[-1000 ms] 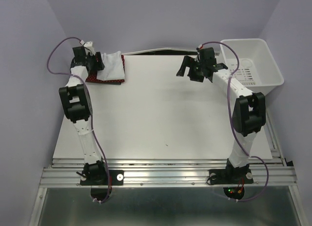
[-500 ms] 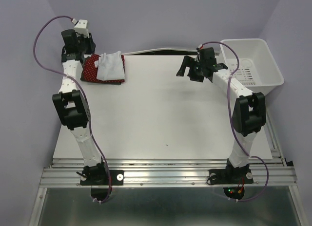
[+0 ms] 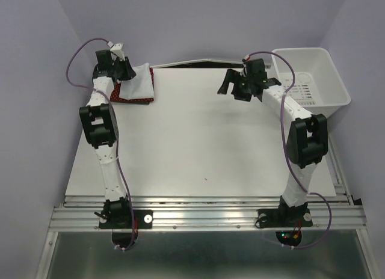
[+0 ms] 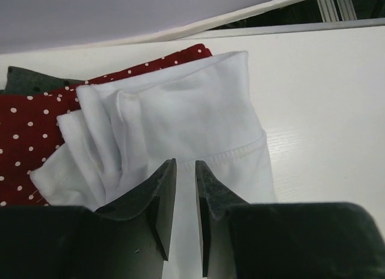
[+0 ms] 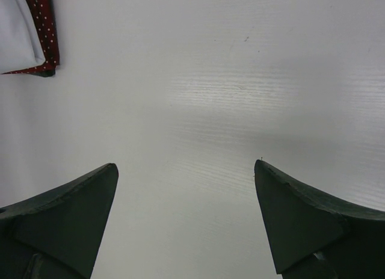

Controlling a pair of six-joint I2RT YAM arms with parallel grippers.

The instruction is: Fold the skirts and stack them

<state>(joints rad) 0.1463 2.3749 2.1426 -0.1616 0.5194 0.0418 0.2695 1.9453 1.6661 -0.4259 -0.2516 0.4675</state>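
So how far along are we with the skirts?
Done: all three stacked far-left, white skirt on red skirt on charcoal skirt. In hand: left tool, jaws nearly closed, over the white skirt's rumpled edge; grip unclear. Right tool open, empty. Remaining: perhaps tidying that top fold.

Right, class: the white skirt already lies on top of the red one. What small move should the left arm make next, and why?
Probably lower the left gripper and sweep it across the white skirt to flatten it. One side is bunched in loose folds over the red dotted skirt, so the pile looks untidy, and the jaws stand nearly together, which suits pressing.
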